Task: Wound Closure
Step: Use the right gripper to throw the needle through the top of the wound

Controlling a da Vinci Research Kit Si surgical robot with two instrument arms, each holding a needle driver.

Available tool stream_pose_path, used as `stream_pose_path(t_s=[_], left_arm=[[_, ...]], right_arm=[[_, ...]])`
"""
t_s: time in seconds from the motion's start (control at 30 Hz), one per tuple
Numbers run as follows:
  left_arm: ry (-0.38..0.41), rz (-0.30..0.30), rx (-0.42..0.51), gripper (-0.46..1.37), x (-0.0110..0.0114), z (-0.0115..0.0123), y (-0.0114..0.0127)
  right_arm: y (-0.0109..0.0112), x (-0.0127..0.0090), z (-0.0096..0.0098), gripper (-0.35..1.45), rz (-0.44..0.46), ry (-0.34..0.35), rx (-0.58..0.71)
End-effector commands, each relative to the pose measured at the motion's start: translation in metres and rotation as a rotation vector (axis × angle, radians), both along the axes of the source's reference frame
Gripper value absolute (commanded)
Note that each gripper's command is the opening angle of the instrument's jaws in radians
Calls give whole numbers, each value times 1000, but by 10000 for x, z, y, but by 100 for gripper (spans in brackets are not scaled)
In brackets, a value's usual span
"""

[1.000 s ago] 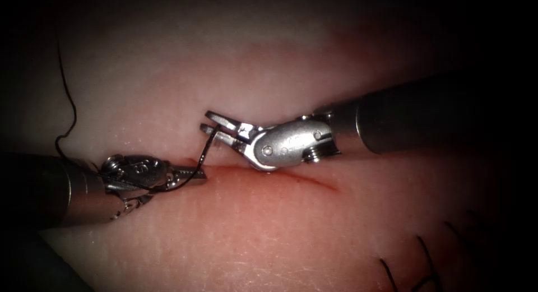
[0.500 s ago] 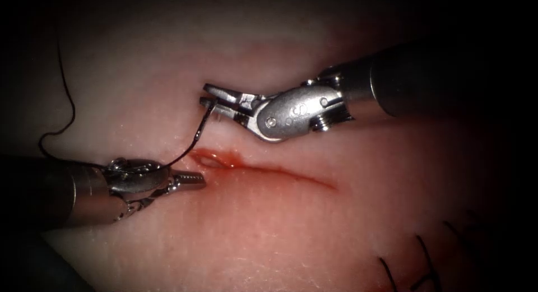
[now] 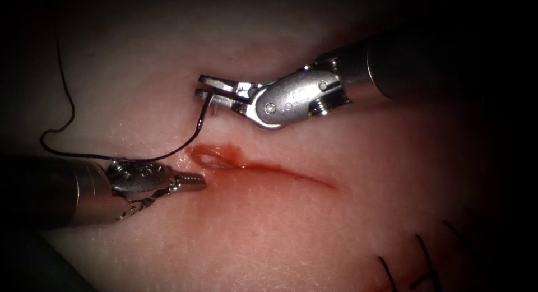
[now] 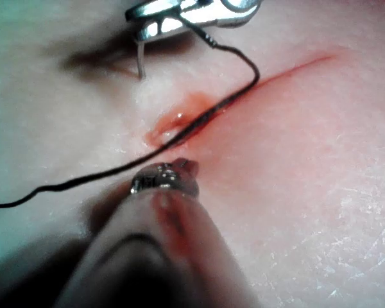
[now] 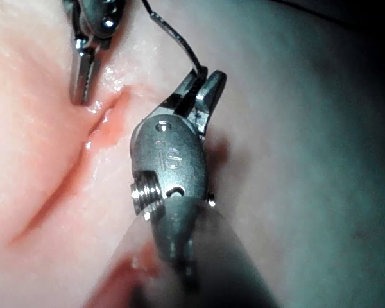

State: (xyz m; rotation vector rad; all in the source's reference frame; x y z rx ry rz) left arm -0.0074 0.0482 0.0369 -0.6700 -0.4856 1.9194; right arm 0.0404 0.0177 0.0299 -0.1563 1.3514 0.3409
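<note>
Steel right tool (image 3: 203, 88) gripping needle (image 3: 203, 117) clear of tissue (image 3: 269, 225), left tool (image 3: 193, 181) empty

The curved steel needle (image 3: 203, 119) is held clear of the tissue in the right tool (image 3: 203, 87), above the left tool (image 3: 193, 182); the cut (image 3: 269, 170) is found between them.

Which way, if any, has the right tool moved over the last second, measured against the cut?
Yes. The right tool, shut on the needle near one end, has moved up and away from the cut, lifting the needle off the tissue.
</note>
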Motion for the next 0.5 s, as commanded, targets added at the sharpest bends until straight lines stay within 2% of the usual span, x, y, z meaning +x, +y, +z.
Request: stream_pose_path(t_s=[0.03, 0.1, 0.17, 0.27, 0.43, 0.5], left_arm=[[-8, 2, 3, -35, 0, 0, 0], [-8, 2, 3, -35, 0, 0, 0], [-8, 2, 3, -35, 0, 0, 0], [-8, 3, 3, -35, 1, -1, 0], [-9, 4, 3, -35, 2, -1, 0], [-9, 4, 3, -35, 2, -1, 1]], right_arm=[[1, 2, 3, -35, 11, 17, 87], [4, 4, 6, -35, 14, 31, 151], [6, 9, 10, -35, 14, 41, 273], [1, 16, 19, -35, 15, 21, 427], [-15, 16, 28, -35, 71, 14, 618], [-21, 14, 31, -35, 124, 10, 725]])
